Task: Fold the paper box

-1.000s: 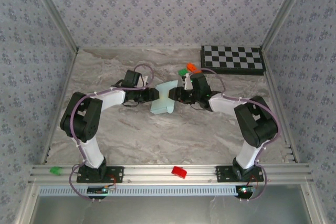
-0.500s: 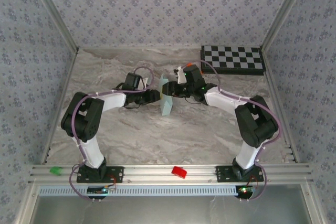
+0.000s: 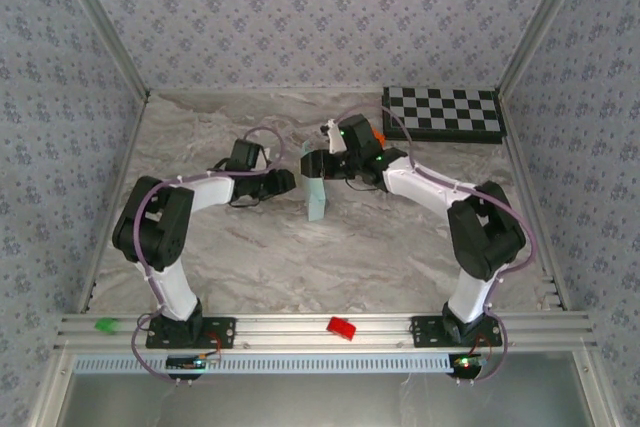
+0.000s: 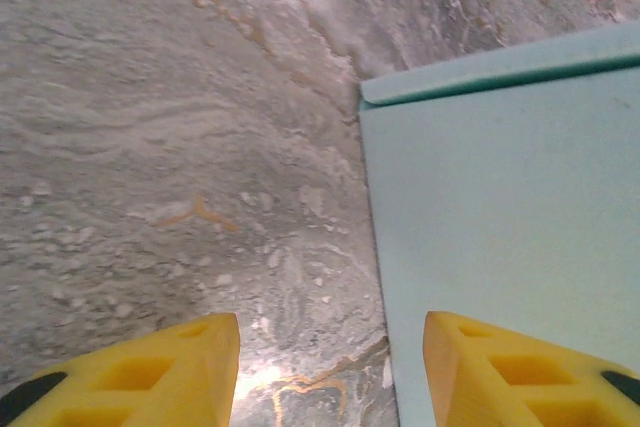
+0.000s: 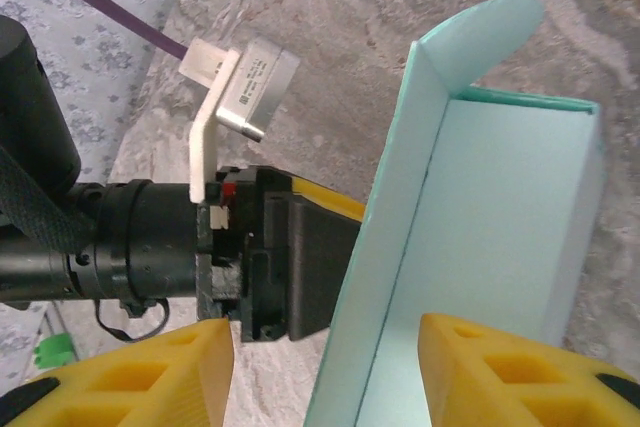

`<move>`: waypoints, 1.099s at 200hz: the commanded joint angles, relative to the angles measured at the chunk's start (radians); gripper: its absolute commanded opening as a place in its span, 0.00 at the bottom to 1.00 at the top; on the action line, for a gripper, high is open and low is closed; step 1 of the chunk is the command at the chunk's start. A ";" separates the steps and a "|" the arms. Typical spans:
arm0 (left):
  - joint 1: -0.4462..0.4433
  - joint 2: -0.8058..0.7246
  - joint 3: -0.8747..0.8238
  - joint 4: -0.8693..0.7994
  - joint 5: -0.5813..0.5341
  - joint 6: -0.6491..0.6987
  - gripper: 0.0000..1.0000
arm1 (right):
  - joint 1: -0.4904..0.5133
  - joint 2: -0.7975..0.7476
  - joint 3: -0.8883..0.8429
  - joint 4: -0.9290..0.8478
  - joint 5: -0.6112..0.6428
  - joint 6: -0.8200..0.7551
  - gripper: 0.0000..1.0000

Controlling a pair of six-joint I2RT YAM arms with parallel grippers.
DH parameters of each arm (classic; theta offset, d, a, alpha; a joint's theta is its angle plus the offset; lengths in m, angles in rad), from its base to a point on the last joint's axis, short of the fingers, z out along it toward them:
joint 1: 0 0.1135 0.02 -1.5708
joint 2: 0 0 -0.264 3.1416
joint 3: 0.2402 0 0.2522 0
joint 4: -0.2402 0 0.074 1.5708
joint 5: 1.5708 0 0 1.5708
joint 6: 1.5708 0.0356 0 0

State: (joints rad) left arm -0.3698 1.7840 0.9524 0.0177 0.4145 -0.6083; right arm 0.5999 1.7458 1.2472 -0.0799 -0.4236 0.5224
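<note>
**Aqua box on edge between two slack claws**

The left claw (image 4: 328, 357) reaches in from the left at mid-tabletop with its fingers released and wide apart. In its wrist view the edge of an aqua panel lies just inside the gap. It looks placed to brace or press that panel rather than to grip it.

The paper box (image 5: 490, 227) stands on edge near the middle of the tabletop (image 3: 230, 257), between the two claws, and shows from above as a thin sliver. It is partly folded: one wall is bent up from the main panel along a crease, with a rounded tab at one end. That bend is probably what lets it stand.

The right claw (image 5: 327, 367) comes in from the right at the box's far end and is also released. Bare tabletop shows between one finger and the upturned wall, and nothing is pinched. Straddling the wall this way, it seems set to close on it or to work the crease.

Counted, left to right:
- one green block (image 3: 103, 325) on the near rail (image 3: 270, 325)
- two claws
- one paper box
- one red block (image 3: 341, 328) on that rail
- one orange piece (image 3: 376, 135), half hidden behind the right arm (image 3: 430, 187)
- one checkerboard (image 3: 443, 113) at the far right
</note>
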 commanded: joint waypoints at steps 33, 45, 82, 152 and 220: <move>0.006 0.080 0.161 -0.045 0.057 0.054 0.52 | -0.033 -0.107 -0.014 -0.077 0.167 -0.018 0.54; 0.006 0.109 0.195 -0.047 0.085 0.057 0.51 | -0.044 -0.109 -0.030 -0.085 0.176 -0.002 0.52; 0.002 0.182 0.287 -0.071 0.127 0.064 0.51 | -0.066 -0.095 -0.105 -0.065 0.145 0.050 0.50; 0.001 0.224 0.346 -0.090 0.166 0.068 0.49 | -0.071 -0.026 -0.159 0.098 0.031 0.158 0.54; 0.000 0.237 0.353 -0.097 0.186 0.070 0.49 | -0.068 0.062 -0.123 0.125 -0.012 0.189 0.54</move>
State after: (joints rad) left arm -0.3664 2.0014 1.2690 -0.0566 0.5613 -0.5587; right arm 0.5304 1.7733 1.1007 0.0322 -0.4103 0.6857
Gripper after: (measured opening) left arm 0.493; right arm 0.545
